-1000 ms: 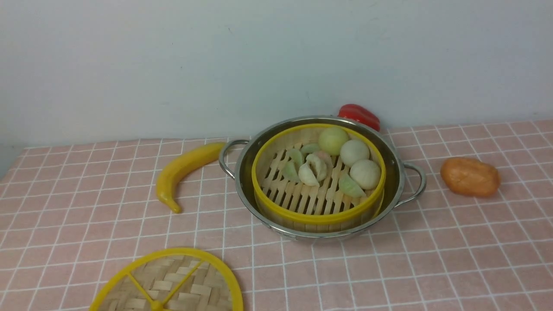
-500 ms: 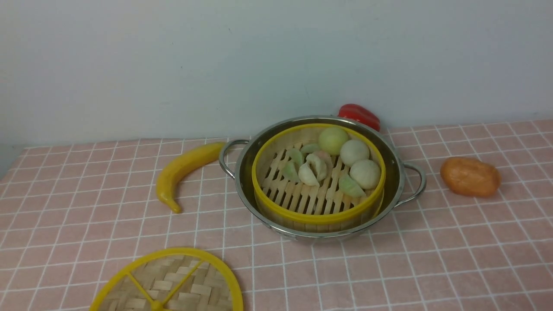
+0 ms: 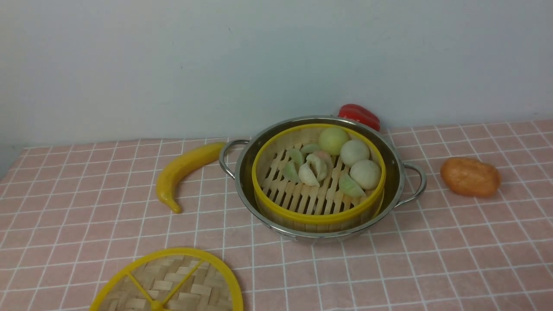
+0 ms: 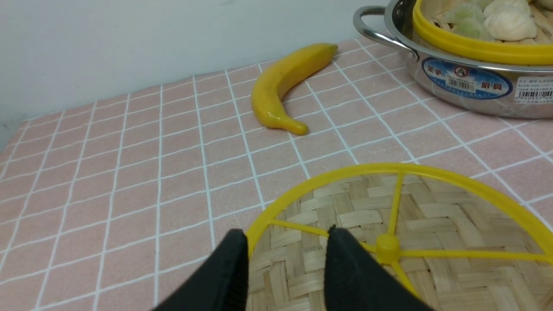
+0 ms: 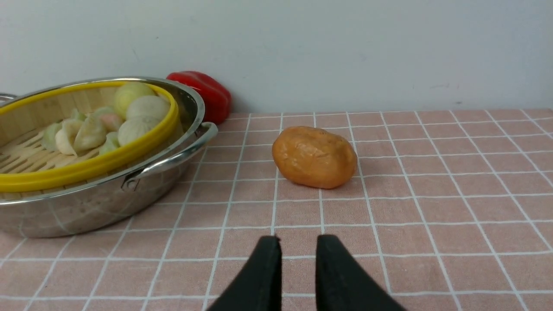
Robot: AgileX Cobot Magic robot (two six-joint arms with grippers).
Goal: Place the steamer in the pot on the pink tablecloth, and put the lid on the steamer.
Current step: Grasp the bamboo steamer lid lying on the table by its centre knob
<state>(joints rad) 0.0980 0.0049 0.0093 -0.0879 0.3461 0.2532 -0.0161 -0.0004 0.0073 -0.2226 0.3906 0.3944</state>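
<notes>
The steamer [image 3: 317, 218], a bamboo basket with a yellow rim holding pale buns and dumplings, sits inside the steel pot [image 3: 391, 160] on the pink tablecloth [image 3: 432, 259]. The lid [image 3: 173, 285], a woven disc with yellow spokes, lies flat on the cloth at the front left, apart from the pot. Neither gripper shows in the front view. In the left wrist view my left gripper [image 4: 287, 235] is open, its tips over the lid's [image 4: 432, 216] near rim and one spoke. In the right wrist view my right gripper [image 5: 297, 239] is narrowly open and empty over bare cloth, right of the pot [image 5: 86, 207].
A yellow banana [image 3: 181, 170] lies left of the pot. A red pepper [image 3: 358, 114] sits behind the pot against the wall. An orange lump [image 3: 470, 177] lies to the pot's right. The wall bounds the back of the cloth.
</notes>
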